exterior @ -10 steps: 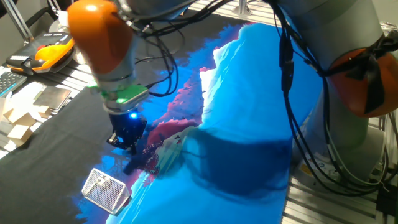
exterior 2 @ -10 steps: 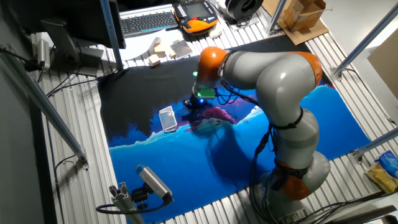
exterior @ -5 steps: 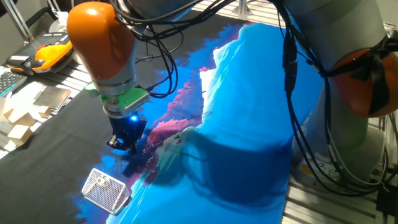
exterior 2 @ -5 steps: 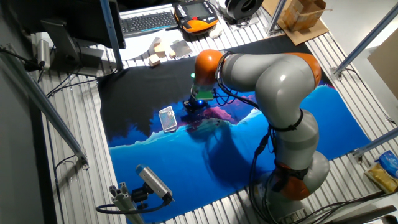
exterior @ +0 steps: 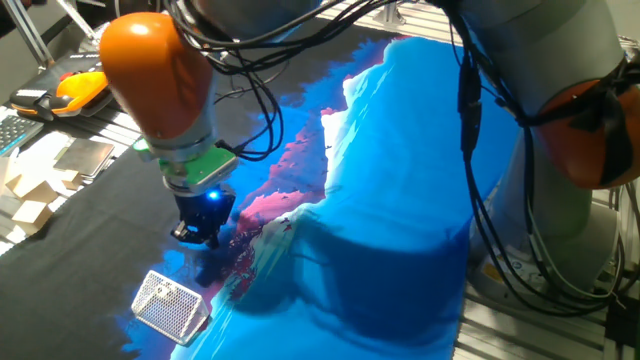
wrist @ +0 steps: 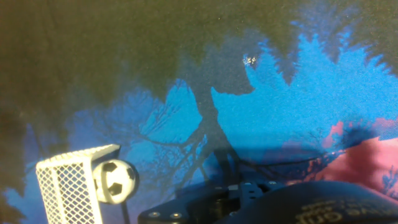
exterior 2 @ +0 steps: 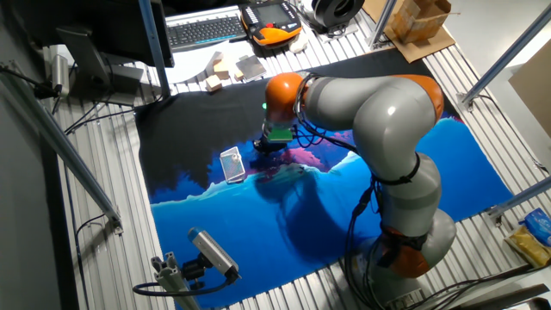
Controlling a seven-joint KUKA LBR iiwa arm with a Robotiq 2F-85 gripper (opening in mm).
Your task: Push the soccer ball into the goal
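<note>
The tiny white soccer ball with black patches (wrist: 116,181) sits at the mouth of the small white wire-mesh goal (wrist: 68,185), touching its frame. We see the black gripper (exterior: 203,228) has stayed in place (its jaw gap we cannot tell). The printed blue cloth (exterior: 400,200) looks smooth.

Soccer ball (wrist: 115,181) at open mouth of goal (wrist: 69,185), touching its right side; both on cloth (wrist: 298,112).
</note>
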